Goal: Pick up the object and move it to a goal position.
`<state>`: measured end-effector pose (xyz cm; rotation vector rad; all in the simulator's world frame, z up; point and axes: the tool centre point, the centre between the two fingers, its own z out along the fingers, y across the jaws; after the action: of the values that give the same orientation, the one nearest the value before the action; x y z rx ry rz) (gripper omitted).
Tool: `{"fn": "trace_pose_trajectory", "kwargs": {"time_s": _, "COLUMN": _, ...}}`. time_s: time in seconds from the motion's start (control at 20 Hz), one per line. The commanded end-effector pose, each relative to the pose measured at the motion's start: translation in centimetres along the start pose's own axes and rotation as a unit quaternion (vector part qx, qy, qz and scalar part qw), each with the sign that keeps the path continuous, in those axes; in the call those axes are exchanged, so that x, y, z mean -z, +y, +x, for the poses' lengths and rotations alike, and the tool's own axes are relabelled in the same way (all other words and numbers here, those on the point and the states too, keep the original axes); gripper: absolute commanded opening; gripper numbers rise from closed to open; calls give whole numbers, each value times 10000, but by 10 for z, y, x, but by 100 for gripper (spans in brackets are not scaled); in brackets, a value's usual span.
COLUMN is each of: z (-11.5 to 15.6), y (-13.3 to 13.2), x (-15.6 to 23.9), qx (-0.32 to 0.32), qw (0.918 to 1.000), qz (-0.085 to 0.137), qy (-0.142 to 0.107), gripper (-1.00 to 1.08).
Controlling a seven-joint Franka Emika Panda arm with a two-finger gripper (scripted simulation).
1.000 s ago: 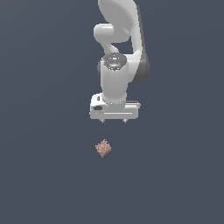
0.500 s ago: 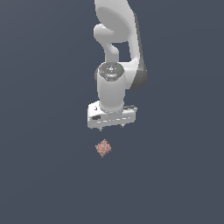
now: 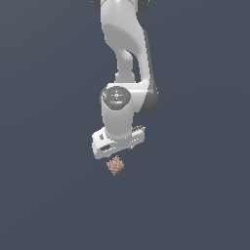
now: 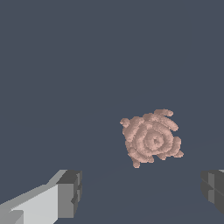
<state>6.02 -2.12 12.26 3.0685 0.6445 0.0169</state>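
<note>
Chunk [image 3: 115,166] [image 4: 151,137] lies on grey surface [image 3: 195,195], untouched; hand [image 3: 116,157] hangs just above it, fingers [image 4: 70,192] spread wide

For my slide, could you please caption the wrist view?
Open gripper poised above the pinkish, bumpy object, fingers apart.

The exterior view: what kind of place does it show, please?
Most likely a simulated test scene, not a real room: a flat, featureless dark grey-blue surface, a smooth white robot arm with its end effector open, and one small pinkish-brown bumpy chunk.
</note>
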Motion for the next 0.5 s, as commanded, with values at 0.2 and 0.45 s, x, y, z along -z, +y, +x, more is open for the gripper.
{"fn": "trace_pose_trajectory", "kwargs": {"time_s": 0.2, "z": 8, "y": 17, "x": -18, "qx": 686, "qw": 9976, "qz": 21, "qy": -27, "gripper": 100}}
{"fn": "trace_pose_trajectory", "kwargs": {"time_s": 0.45, "z": 12, "y": 26, "x": -27, "qx": 1015, "qw": 9948, "qz": 36, "qy": -37, "gripper": 100}}
